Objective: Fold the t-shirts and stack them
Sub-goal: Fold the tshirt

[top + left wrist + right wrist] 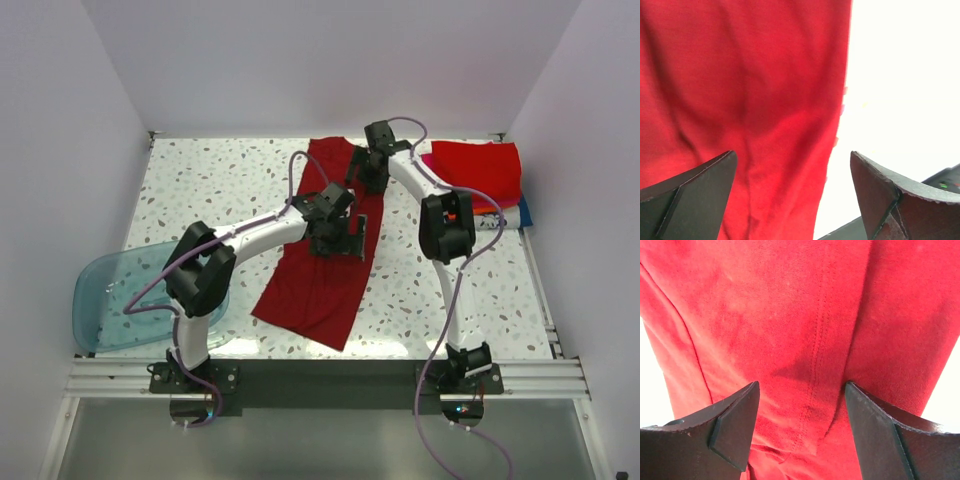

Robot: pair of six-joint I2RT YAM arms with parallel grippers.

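Note:
A dark red t-shirt (315,285) lies flat as a long strip down the middle of the table. My left gripper (341,238) hangs open over the strip's middle, at its right side. In the left wrist view its jaws (792,155) straddle the shirt's right edge (740,75) and bare table. My right gripper (363,178) is low over the strip's far end. Its jaws (802,385) stand open, fingertips down on the cloth (790,300), with a stitched hem and a small fold between them. Folded t-shirts (480,168) are stacked at the back right, bright red on top.
A translucent blue tub (110,300) lies at the near left, partly over the table edge. Under the stack, an orange and a blue edge (522,212) stick out. White walls close in the table at the back and both sides.

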